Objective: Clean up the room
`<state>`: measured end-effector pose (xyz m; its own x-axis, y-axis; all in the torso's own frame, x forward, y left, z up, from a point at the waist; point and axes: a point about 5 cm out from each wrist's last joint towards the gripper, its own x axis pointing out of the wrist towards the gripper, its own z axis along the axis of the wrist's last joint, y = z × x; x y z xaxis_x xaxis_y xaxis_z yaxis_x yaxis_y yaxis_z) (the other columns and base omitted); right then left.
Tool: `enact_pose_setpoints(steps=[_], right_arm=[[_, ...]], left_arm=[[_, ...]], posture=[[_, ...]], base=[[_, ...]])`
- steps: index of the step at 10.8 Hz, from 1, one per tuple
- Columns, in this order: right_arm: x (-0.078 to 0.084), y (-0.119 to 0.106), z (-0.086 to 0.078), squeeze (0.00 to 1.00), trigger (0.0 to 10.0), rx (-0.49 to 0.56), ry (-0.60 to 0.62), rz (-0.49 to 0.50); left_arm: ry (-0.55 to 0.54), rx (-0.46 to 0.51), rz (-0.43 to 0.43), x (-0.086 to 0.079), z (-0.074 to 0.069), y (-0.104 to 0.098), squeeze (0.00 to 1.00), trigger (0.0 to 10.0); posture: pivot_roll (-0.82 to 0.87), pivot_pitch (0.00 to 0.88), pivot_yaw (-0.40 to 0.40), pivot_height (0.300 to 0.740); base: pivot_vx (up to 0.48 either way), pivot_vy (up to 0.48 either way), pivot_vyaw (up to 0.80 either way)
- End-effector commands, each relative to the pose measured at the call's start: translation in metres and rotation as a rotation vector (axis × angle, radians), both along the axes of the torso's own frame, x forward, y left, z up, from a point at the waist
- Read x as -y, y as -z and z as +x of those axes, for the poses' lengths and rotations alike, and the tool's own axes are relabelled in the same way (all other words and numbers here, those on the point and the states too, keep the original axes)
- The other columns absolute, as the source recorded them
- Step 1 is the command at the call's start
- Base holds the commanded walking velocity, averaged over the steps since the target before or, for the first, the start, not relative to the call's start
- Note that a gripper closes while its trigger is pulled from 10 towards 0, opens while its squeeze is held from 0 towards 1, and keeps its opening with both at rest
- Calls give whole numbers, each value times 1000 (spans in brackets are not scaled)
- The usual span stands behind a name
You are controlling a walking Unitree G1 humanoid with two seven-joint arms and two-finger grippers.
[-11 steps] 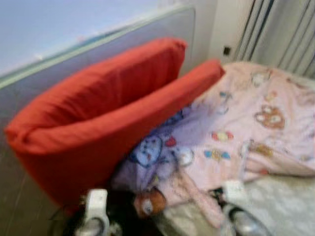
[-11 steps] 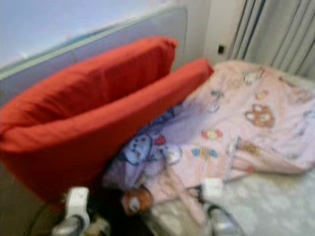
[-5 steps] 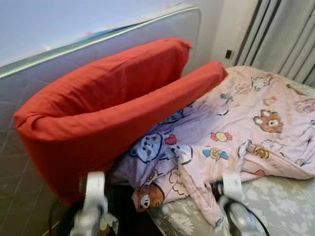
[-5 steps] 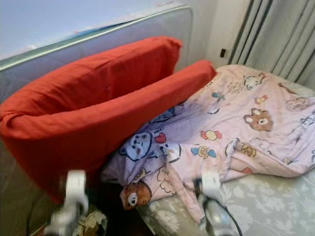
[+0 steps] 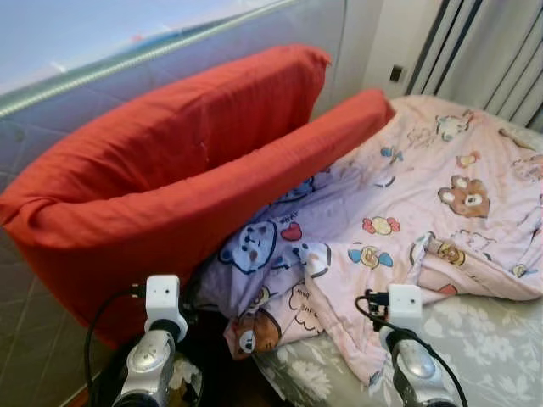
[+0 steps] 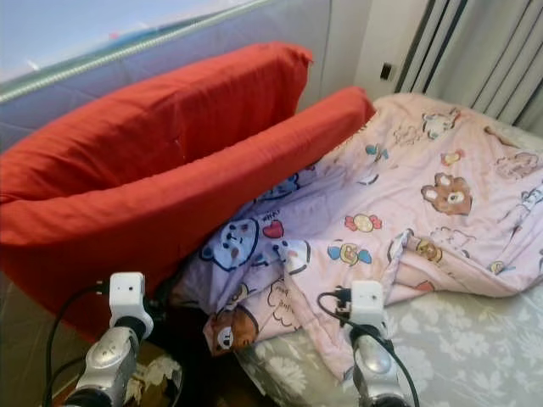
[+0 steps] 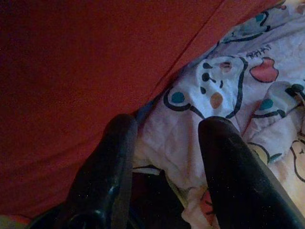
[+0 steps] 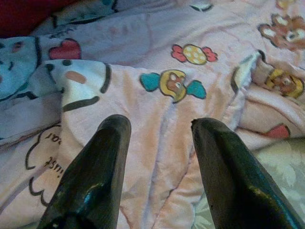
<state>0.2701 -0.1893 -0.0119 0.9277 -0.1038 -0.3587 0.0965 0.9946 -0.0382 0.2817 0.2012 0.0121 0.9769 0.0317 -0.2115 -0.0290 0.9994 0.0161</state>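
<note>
A crumpled pink cartoon-print blanket (image 5: 407,212) sprawls over the grey floral mattress (image 5: 492,339) (its edge tucked under a long red fabric bolster (image 5: 170,195)), while the left gripper (image 7: 164,143) and right gripper (image 8: 159,138) hover spread wide, the left beside it and the right above it.

Head views bright and sharp; wrist views dim, left darkest, perhaps slightly soft.
</note>
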Motion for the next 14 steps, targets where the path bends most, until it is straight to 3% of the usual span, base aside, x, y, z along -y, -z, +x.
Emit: enact_pose_setpoints(steps=[1,4,10,12,14], right_arm=[[4,2,-1,0,10000,-17,28,16],[-1,3,-1,0,10000,-31,-2,32],[-11,8,-3,0,10000,-66,-15,58],[-12,10,-5,0,10000,-65,-15,64],[-12,8,-3,0,10000,-58,-19,66]], left_arm=[[9,-25,-1,-2,-9,8,0,10000],[17,-20,-4,-3,-16,10,0,10000],[-23,-3,-11,-13,-16,6,0,10000],[-33,-2,-21,-15,-15,5,0,10000],[-10,-4,-37,-12,-12,3,0,10000]], posture=[[112,144,-13,715],[127,157,-13,665],[164,181,-11,665],[166,182,-8,635],[158,194,-3,635]], base=[[0,0,0],[0,0,0],[0,0,0],[0,0,0],[0,0,0]])
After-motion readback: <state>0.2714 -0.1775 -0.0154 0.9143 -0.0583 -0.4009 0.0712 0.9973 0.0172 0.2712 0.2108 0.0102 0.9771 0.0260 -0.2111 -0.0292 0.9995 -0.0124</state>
